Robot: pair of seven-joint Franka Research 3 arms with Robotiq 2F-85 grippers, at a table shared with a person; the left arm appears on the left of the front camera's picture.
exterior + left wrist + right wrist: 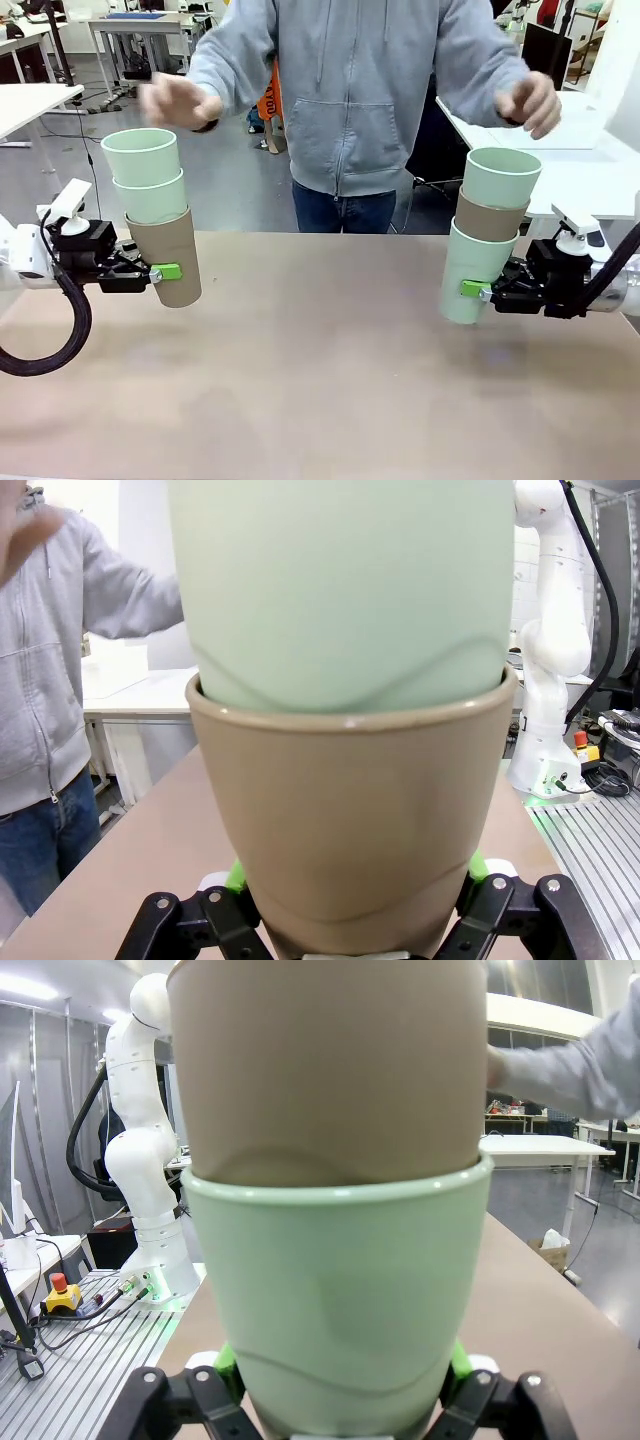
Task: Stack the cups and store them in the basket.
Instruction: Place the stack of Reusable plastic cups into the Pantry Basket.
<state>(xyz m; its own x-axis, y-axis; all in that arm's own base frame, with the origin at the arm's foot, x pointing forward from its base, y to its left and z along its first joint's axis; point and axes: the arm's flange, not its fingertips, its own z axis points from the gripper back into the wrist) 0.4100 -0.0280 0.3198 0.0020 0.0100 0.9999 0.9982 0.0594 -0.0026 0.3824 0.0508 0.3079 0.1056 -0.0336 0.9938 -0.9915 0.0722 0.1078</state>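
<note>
My left gripper point(165, 272) is shut on a tan-brown cup point(166, 257) held above the table's left side; two mint green cups point(147, 172) are nested in it. The left wrist view shows that tan cup point(350, 810) between my green pads, with a mint cup point(340, 580) rising out of it. My right gripper point(473, 289) is shut on a mint green cup point(474, 272) at the right, holding a tan cup point(490, 215) and a top mint cup point(501, 177). In the right wrist view the mint cup point(340, 1290) carries the tan one point(330, 1060). The basket is out of view.
A person in a grey hoodie stands at the far side with both hands raised, one hand point(178, 102) above the left stack and the other hand point(533, 102) above the right stack. The brown table point(320, 380) lies bare below both stacks.
</note>
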